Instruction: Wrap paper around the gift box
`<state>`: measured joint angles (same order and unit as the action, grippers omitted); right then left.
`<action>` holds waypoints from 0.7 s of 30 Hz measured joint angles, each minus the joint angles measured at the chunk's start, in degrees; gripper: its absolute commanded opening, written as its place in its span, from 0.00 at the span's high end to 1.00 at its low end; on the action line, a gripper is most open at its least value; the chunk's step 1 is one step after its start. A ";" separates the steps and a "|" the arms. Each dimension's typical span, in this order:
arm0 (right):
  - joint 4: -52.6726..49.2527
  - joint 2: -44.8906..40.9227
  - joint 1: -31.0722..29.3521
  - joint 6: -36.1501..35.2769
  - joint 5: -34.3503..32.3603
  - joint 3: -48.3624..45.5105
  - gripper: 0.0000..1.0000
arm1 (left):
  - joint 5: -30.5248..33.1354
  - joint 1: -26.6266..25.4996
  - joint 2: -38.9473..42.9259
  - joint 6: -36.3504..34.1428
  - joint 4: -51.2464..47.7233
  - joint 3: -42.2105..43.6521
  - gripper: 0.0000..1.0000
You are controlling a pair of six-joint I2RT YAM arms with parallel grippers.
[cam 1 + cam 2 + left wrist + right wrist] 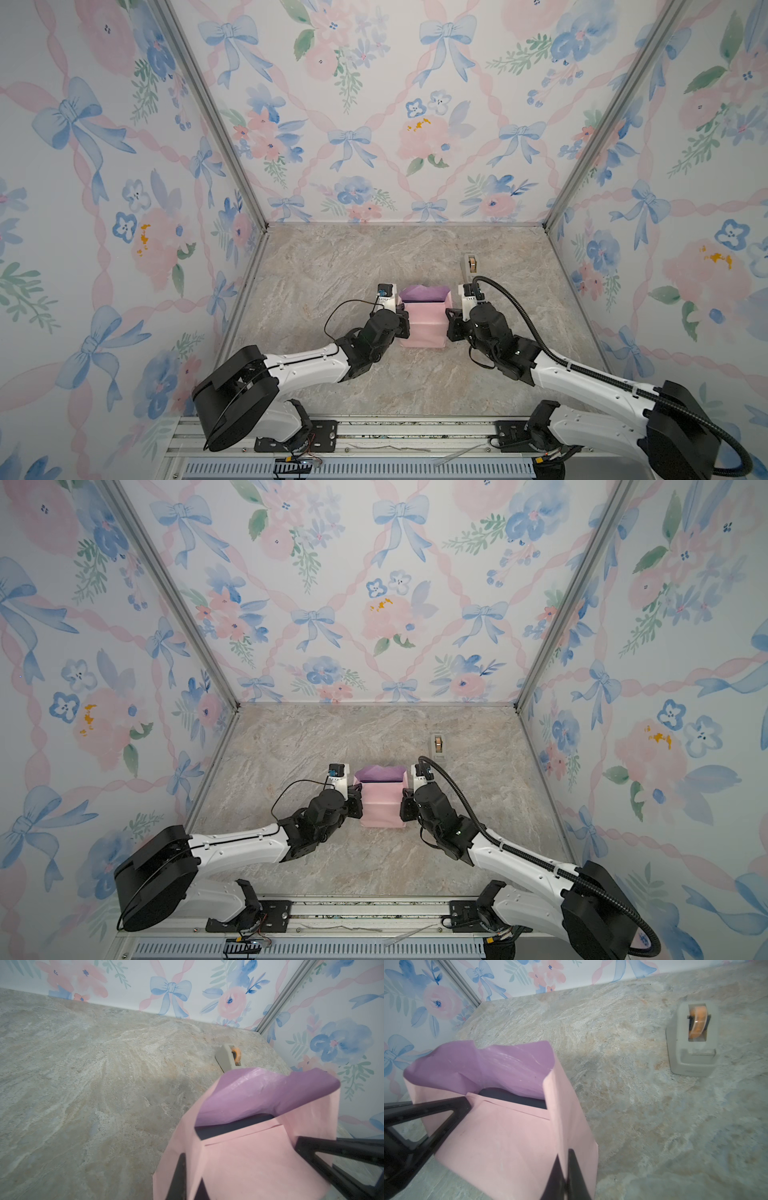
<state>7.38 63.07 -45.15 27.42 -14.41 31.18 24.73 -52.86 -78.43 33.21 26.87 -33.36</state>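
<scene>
Two black grippers pinched shut on creased pink-and-lilac wrapping paper [424, 328] around a dark navy cardboard box [232, 1126], centred on the marble worktop [332, 270]: left gripper [190, 1184] and right gripper [564, 1178] on opposite flanks.

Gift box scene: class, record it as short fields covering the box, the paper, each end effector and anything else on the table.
gift box: dark, mostly covered by paper
paper: pink outside, lilac inside, folded around the box, far end open
left end effector: shut on the paper's left side
right end effector: shut on the paper's right side
tape dispenser: on the table, apart from the paper
</scene>
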 measured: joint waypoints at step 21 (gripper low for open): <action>-2.12 -12.79 15.41 6.34 14.10 -4.31 0.51 | 0.63 -0.44 0.00 -0.02 -0.02 -0.04 0.97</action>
<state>5.26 50.28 -29.74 33.76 -0.32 26.87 25.36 -53.30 -78.43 33.19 26.85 -33.41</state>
